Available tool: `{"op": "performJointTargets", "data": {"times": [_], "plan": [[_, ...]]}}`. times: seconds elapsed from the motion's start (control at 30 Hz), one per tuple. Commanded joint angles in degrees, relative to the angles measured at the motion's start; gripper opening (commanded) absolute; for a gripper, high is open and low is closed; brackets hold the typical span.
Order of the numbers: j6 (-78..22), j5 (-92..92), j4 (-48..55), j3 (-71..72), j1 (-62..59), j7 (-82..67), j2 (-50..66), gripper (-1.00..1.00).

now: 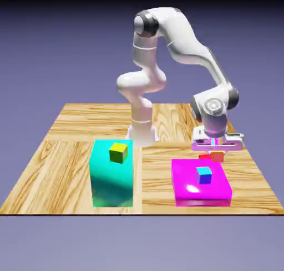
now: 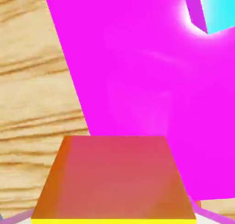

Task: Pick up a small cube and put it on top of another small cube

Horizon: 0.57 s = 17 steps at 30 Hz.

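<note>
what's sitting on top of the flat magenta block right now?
A small blue cube with a cyan top rests on the flat magenta block. The gripper hangs behind the block's far edge; what lies beneath it is mostly hidden.

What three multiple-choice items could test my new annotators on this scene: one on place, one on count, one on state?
1. The small blue cube sits: A on the wood; B on the magenta block; C on another cube.
2. Big blocks: A four; B three; C two.
3. The olive-yellow cube on the teal block: A rests flat; B is tipped on an edge; C hangs half off.
Key: B, magenta surrounds it; C, only teal and magenta; A, its top is level.
</note>
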Motion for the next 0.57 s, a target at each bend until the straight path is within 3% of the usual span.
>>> {"op": "performJointTargets", "data": {"times": [0.0,0.27,0.43,0.47,0.53], "plan": [[-0.2,-2.7,-1.2,2.0,-1.2,-0.7,-0.5,-1.0],[-8.1,-19.9,-0.8,15.1,-4.6,-10.6,-2.5,-1.0],[2.8,-24.9,-4.7,12.3,-2.3,-7.0,5.5,-1.0],[2.8,-24.9,-4.7,12.3,-2.3,-7.0,5.5,1.0],[0.3,-23.8,-3.8,13.0,-2.9,-7.8,3.7,1.0]]}}
